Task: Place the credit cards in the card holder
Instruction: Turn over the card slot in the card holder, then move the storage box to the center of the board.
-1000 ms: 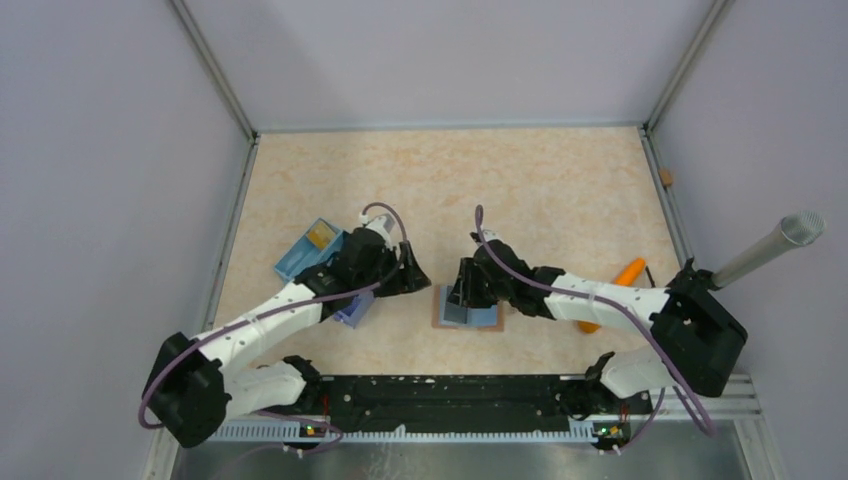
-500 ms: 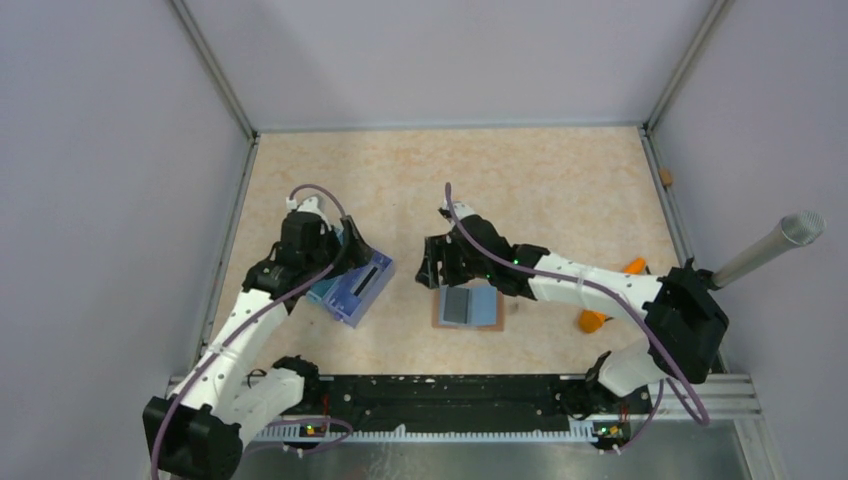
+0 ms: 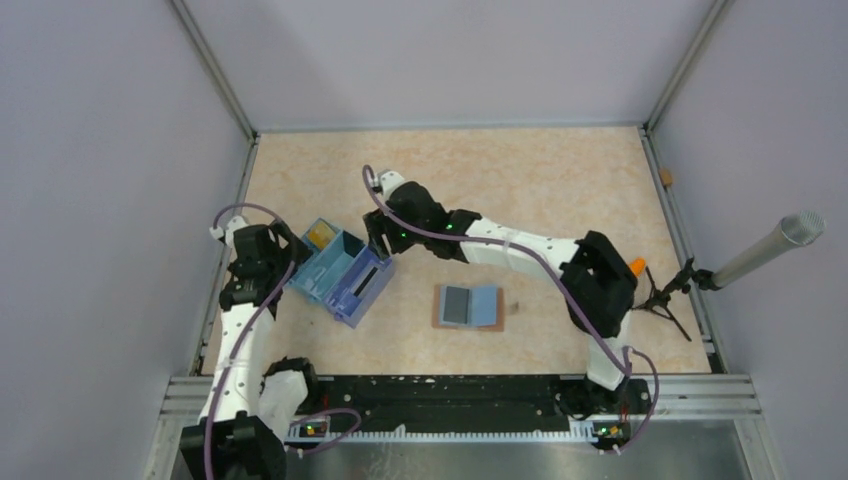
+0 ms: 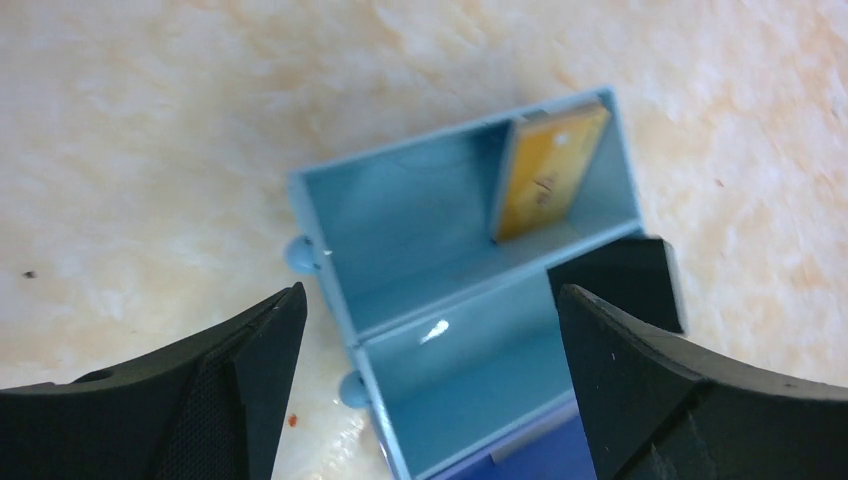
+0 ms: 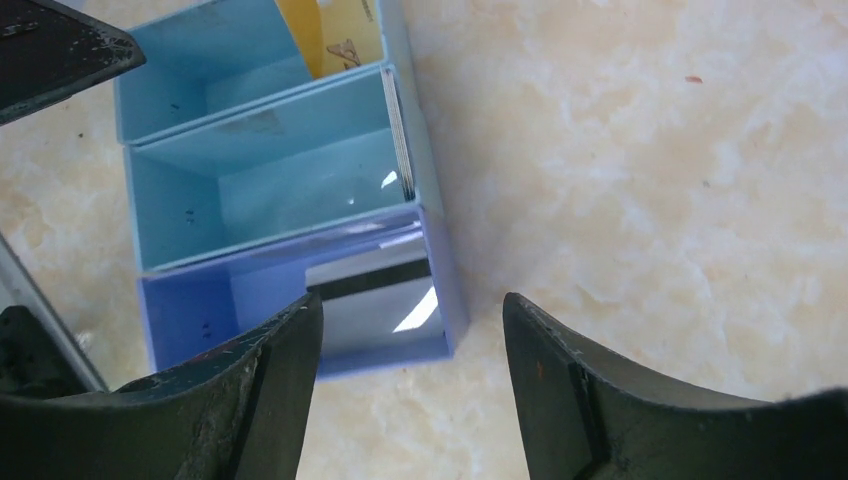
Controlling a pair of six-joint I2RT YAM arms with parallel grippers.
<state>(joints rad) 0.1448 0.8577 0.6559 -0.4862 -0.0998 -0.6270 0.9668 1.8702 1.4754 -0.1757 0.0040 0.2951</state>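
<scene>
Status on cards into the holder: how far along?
Done: the open brown leather card holder lies flat with what look like a grey card and a light blue card on it; whether they are tucked in, I can't tell.
In hand: nothing. The left gripper and right gripper are open by the blue divided box.
Left: the yellow-gold card, black-striped card and thin edge-on cards in it.

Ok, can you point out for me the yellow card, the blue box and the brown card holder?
yellow card [image 4: 548, 175]: left wrist view, middle of its face.
blue box [image 3: 330, 272]: top view, bare floor of a compartment.
card holder [image 3: 469, 326]: top view, its brown near edge.
</scene>
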